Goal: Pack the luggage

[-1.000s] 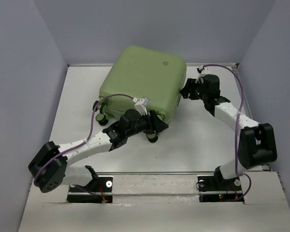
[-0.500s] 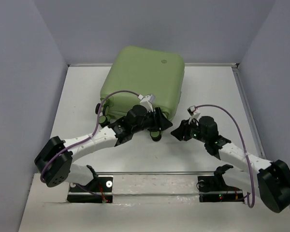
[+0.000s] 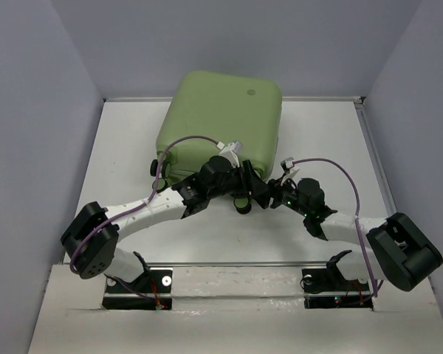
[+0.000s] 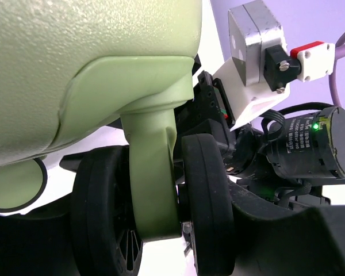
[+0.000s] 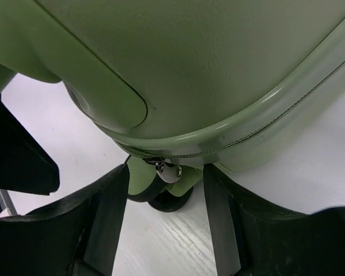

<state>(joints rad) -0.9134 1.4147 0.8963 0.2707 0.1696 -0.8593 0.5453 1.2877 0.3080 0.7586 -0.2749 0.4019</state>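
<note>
Far side: the luggage [image 3: 221,118] lies closed and overlaps the back wall [image 3: 229,37] in the top view; whether a gap lies behind it cannot be told.
Left of luggage: a bare strip of table [image 3: 122,147] runs between the shell and the left wall [image 3: 37,147].
Right of luggage: wider bare table reaches the right wall [image 3: 421,110].
Near edge: crowded; the left gripper [image 3: 241,195] and right gripper [image 3: 269,198] sit just beside each other at the near right caster wheel [image 4: 204,207].
Left gripper's gap: filled by the twin wheel and its green fork.
Right gripper's gap: fingers [image 5: 106,218] spread, bare table between them; the shell's rim and a zipper pull [image 5: 168,171] overhang just ahead.
Near-left corner: another caster [image 3: 156,166] juts out.
</note>
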